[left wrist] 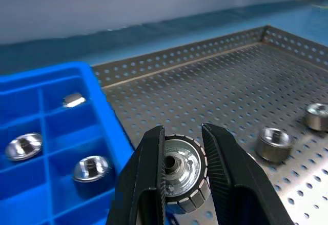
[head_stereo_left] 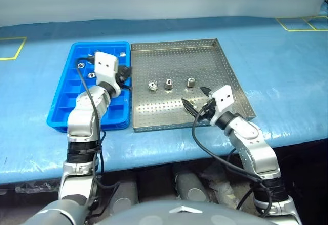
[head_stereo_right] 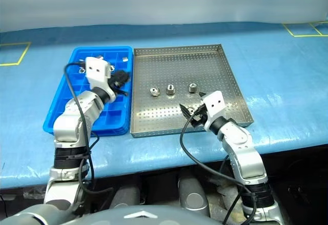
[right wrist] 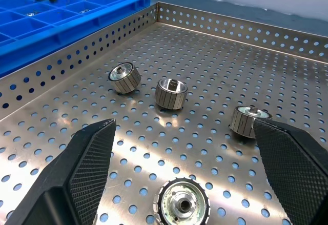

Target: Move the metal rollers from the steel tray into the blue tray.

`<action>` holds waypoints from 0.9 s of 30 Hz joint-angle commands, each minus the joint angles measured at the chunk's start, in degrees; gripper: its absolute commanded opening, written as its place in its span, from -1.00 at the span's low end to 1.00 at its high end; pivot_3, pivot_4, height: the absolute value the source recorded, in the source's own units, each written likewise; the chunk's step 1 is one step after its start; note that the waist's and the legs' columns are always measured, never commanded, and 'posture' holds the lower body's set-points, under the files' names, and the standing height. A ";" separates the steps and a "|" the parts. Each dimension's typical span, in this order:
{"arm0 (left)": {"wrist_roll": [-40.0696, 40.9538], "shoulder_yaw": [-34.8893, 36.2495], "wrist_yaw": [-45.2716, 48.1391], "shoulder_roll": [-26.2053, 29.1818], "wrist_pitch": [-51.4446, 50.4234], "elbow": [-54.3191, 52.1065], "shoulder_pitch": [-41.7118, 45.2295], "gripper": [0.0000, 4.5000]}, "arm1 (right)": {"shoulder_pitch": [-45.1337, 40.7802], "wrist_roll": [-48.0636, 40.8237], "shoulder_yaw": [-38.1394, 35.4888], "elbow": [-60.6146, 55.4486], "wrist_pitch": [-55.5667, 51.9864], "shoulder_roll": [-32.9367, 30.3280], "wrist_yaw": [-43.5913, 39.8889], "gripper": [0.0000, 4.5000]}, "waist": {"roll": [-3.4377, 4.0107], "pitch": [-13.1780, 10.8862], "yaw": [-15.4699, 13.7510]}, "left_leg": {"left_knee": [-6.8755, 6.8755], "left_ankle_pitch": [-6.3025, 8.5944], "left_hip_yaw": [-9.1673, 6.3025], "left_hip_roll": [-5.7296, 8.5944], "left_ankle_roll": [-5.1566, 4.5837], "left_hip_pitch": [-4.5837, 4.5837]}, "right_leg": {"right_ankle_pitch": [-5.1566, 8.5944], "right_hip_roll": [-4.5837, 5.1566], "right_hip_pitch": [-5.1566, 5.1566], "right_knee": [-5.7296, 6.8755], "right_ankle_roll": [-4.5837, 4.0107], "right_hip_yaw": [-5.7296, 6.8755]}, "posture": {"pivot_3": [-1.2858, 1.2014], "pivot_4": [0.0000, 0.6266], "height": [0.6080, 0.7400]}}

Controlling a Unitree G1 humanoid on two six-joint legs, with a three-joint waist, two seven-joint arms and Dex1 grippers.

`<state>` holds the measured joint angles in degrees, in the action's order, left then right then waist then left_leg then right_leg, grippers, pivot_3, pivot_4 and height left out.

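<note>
Presently: left gripper clamped on one metal roller at the blue tray's edge, beside the steel tray. Right gripper wide apart over a roller on the steel tray; three more rollers lie there. No legible writing.

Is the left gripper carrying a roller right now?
Yes: in the left wrist view the left gripper has its two black fingers clamped on a metal roller, near the blue tray.
</note>
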<state>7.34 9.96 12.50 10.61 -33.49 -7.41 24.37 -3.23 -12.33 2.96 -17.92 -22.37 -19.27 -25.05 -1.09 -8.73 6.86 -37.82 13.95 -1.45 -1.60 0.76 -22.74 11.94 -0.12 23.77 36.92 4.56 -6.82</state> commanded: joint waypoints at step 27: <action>-10.95 7.18 -33.59 -2.16 16.27 14.49 3.25 -0.62 | 0.73 -0.48 -1.13 -3.48 -0.56 -0.51 0.43 1.00 | -0.10 -0.05 0.05 | -0.01 0.02 -0.03 0.08 -0.02 -0.10 | -0.04 0.05 0.00 -0.09 0.07 0.03 | -0.07 -0.52 1.00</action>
<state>-3.55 17.64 -20.75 8.49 -17.49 8.01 26.70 -2.48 -12.39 2.92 -18.69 -23.20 -19.67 -24.90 -1.19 -8.78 6.91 -37.83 13.97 -1.48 -1.52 0.75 -22.84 11.90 -0.07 23.77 36.82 4.63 -6.79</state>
